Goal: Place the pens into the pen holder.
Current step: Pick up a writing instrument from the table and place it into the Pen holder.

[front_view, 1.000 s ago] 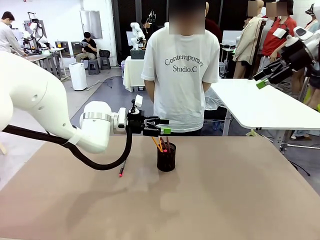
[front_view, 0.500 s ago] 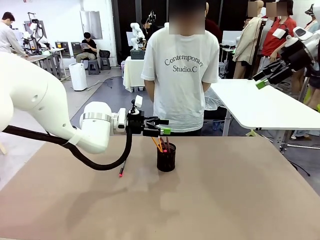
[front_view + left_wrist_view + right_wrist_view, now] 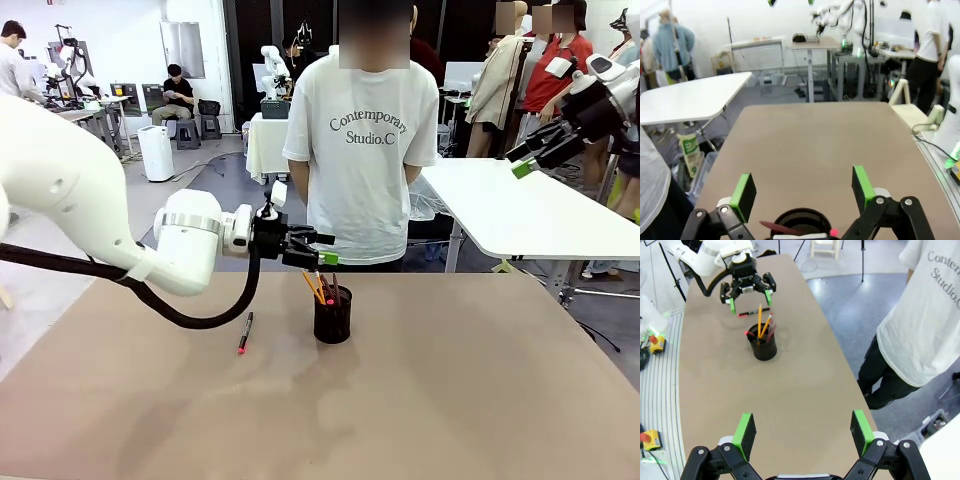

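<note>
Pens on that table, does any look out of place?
Yes. One black pen with a pink tip lies flat on the table, left of the black cup, while the other pens stand inside it.

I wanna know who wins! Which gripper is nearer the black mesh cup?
Left. The left gripper hovers just above the black wire-mesh cup; the right gripper hangs high, far to the right.

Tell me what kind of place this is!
Probably a robot lab. A white left arm and right arm flank a brown table, a red-and-yellow stop button sits beside it, and a person stands at the far side.
</note>
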`<state>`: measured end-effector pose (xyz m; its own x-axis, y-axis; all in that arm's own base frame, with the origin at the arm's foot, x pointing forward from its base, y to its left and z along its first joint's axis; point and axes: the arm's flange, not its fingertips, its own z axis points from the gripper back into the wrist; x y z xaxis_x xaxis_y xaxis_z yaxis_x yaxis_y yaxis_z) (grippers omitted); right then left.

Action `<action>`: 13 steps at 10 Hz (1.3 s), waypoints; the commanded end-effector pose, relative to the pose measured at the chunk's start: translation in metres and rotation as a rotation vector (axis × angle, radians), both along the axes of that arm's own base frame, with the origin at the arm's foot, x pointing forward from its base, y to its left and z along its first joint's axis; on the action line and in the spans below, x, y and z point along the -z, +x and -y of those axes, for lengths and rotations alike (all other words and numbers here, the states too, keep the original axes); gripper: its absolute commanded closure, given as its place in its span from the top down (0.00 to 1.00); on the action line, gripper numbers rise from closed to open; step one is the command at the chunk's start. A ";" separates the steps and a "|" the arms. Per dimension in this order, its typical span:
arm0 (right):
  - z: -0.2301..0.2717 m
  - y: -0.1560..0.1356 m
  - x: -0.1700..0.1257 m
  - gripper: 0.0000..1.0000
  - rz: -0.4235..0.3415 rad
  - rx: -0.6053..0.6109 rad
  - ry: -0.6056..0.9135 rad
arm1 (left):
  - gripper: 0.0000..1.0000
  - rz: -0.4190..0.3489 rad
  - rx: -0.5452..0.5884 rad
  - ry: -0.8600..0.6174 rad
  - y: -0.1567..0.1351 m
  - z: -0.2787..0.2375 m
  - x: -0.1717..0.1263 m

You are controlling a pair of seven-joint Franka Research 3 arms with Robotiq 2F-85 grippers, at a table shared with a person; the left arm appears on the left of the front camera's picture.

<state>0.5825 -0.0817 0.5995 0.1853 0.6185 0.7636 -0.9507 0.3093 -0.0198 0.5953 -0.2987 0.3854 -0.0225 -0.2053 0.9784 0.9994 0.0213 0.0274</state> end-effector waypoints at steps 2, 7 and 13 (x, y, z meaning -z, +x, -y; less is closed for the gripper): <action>0.000 -0.001 -0.001 1.00 0.006 -0.005 -0.001 | 1.00 -0.068 0.044 0.295 -0.045 -0.026 -0.051; 0.000 -0.001 -0.001 1.00 0.006 -0.005 -0.001 | 1.00 -0.060 -0.184 0.813 -0.102 -0.081 -0.109; 0.000 -0.001 -0.001 1.00 0.006 -0.005 -0.001 | 1.00 -0.366 -0.624 1.091 -0.067 -0.079 -0.037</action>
<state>0.5825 -0.0818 0.5996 0.1853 0.6185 0.7637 -0.9508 0.3092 -0.0198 0.5209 -0.2001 0.4322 0.5372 -0.8257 0.1720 0.8314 0.5527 0.0568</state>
